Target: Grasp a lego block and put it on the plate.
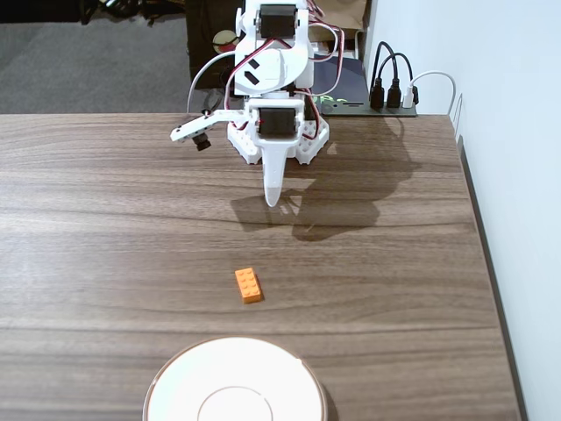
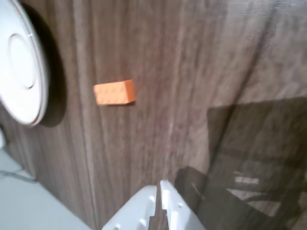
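The small orange lego block [image 1: 249,285] lies flat on the wooden table [image 1: 105,219], between the arm and the plate. It also shows in the wrist view [image 2: 114,92], upper left of centre. The large white plate [image 1: 235,383] sits at the table's near edge, cut off by the frame; the wrist view shows it at the left edge [image 2: 21,67]. My white gripper [image 1: 273,199] hangs above the table near the arm's base, well back from the block. In the wrist view the gripper [image 2: 159,186] has its jaws together and holds nothing.
The arm's base [image 1: 279,132] stands at the table's far edge with cables and a power strip [image 1: 392,95] behind it. The table's right edge [image 1: 485,254] runs beside a white wall. The arm casts a dark shadow [image 2: 259,158] on the wood.
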`<state>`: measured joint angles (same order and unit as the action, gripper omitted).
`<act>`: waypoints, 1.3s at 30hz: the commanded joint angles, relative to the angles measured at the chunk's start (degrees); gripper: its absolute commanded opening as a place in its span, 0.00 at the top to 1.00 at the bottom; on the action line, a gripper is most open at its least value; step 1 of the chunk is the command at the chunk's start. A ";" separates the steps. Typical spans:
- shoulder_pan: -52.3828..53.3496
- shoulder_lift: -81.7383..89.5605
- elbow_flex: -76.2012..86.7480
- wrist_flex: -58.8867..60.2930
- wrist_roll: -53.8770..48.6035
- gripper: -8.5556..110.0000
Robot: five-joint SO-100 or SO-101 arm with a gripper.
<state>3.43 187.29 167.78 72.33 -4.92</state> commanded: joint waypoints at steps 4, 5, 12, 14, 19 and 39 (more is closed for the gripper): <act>3.60 -7.65 -5.98 -3.60 0.70 0.92; 4.39 -9.49 -7.21 -4.39 0.70 0.92; 9.58 -23.91 -16.35 -8.26 -0.97 0.92; 11.34 -28.30 -19.51 -8.17 -2.20 0.92; 14.94 -37.53 -25.84 -7.56 -8.00 0.92; 18.02 -64.34 -46.23 -6.77 -60.29 0.92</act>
<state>21.88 124.10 125.16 65.48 -59.15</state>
